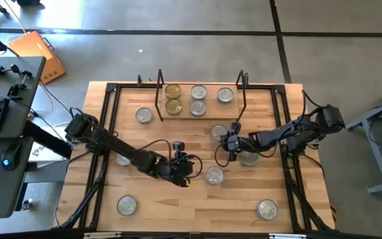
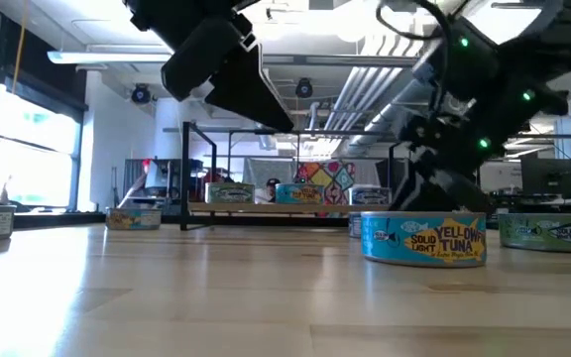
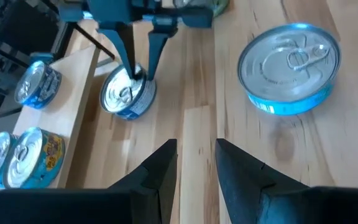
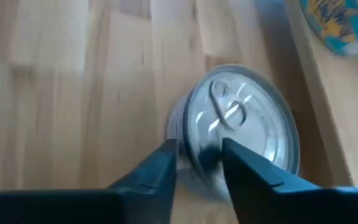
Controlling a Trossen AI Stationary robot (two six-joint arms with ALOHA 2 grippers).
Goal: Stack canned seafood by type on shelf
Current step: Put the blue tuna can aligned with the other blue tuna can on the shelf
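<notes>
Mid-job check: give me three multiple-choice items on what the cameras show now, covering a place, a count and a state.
1. The right gripper is at:
A. a can at the table's front edge
B. the can just in front of the shelf
C. the gold lids on the shelf

2. Gold-lidded cans on the shelf:
A. four
B. none
C. two

3. The left gripper is:
A. open, empty
B. shut on a can
C. out of sight

Answers:
1 B: the right gripper sits at the silver-lidded can in front of the shelf.
2 C: two gold-lidded cans sit at the shelf's left end.
3 A: the left gripper shows a gap with only bare wood in it.
</notes>
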